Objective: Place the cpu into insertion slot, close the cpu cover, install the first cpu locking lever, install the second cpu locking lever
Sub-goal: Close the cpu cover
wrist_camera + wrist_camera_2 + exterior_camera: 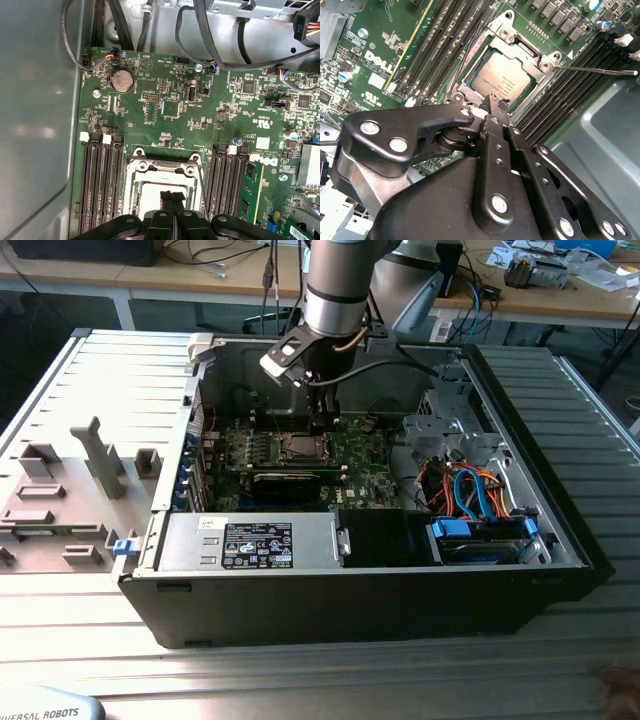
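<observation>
Ribbed grey worktop, cluttered benches behind. Open computer case holds the cpu socketed under the cpu cover; the clenched pincer is at its edge.

Silvery cpu flat in socket; cpu cover lowered around it.

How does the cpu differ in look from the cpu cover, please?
The cpu is a solid square; the cover is an open frame with a window. The cover is larger and rings the cpu, which shows through it. Both are flat, silvery metal.
</observation>
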You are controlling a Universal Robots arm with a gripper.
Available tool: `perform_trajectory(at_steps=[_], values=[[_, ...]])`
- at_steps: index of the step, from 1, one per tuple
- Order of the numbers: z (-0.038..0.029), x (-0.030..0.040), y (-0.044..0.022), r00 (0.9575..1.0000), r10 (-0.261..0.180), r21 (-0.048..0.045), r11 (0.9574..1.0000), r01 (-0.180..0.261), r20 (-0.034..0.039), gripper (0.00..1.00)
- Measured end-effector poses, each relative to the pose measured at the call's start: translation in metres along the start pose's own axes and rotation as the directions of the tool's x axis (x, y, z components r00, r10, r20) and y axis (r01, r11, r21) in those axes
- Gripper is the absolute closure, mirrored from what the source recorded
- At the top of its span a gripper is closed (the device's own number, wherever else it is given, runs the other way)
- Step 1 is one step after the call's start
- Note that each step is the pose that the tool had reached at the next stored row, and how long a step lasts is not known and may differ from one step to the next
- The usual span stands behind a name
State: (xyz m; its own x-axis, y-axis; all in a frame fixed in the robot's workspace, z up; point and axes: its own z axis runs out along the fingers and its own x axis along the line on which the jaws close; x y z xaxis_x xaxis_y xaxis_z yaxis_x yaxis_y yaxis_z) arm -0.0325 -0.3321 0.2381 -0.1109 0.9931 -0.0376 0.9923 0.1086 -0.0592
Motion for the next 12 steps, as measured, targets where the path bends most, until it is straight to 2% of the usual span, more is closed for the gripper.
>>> perform_trajectory(at_steps=[12], values=[[-0.003, -0.0001, -0.0002, 1.0, 0.0, 0.0, 1.0, 0.0, 0.0001, 0.89]])
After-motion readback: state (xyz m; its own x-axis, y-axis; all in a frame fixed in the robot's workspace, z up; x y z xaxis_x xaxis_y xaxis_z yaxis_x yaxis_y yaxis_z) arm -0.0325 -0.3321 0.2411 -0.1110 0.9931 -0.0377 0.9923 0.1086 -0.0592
